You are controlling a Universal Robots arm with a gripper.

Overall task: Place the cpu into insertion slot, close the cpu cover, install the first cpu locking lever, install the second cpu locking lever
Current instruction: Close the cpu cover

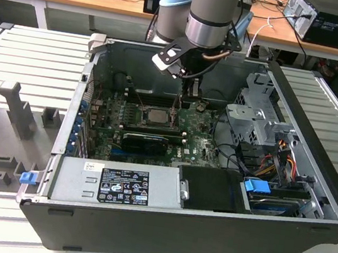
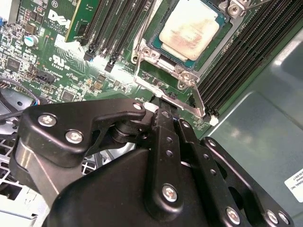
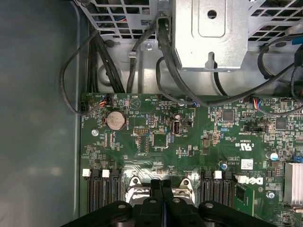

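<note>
So the arm point(image 1: 209, 8) is reaching down into the open tower case point(image 1: 158, 242), and everything's going on around the CPU socket point(image 2: 144, 53). The cpu point(image 2: 189, 28) is already sitting in that socket, silver top up with some dried paste smeared on it. In the exterior view you can spot it in the middle of the board point(image 1: 155, 115).

There's a silver cover frame point(image 2: 160, 71) standing open at the socket's edge. It's not locked down.

The gripper point(image 2: 163, 108) is parked right at the socket's edge, on the side facing the coin cell point(image 3: 115, 120). Its two black fingers point(image 3: 156, 189) are pressed together with barely a seam between them. The raised cover frame's thin silver edge runs along that same socket edge, right by the fingertips. I can't make out whether they're actually touching it.

Long black memory slots point(image 2: 236, 61) flank the socket on both sides. The green motherboard point(image 3: 189, 142) carries on past the socket towards the metal drive cage point(image 3: 210, 33), with black cables looping over its edge there.
</note>
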